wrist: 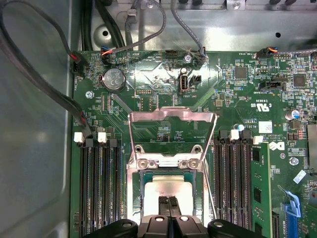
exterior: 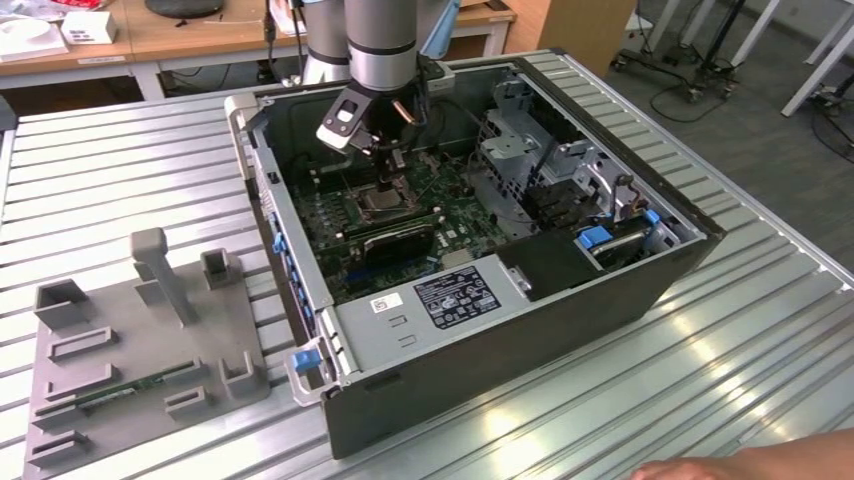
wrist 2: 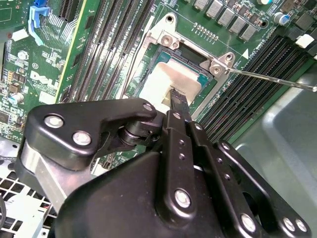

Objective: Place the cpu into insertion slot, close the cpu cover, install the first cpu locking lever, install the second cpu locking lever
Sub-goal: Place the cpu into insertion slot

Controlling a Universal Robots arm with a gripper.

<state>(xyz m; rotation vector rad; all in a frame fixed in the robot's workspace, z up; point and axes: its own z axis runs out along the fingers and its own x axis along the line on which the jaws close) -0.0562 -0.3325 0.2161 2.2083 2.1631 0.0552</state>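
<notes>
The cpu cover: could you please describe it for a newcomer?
Inside the open computer case, look between the banks of memory slots on the motherboard. The cpu cover is the thin silvery frame flipped open beside the cpu; only it has a square cut-out.

I read the cpu (wrist: 152, 191) as pale silvery-grey on top. The circuit board (wrist: 148, 94) around it is deep green with fine lighter traces. The cpu cover (wrist: 172, 116) is bare shiny silver. My gripper (wrist: 168, 198) is matte black, as are the memory slots (wrist: 99, 188); one clip (wrist: 292, 206) is blue. The table (exterior: 134, 150) is grey, ribbed in stripes.
</notes>
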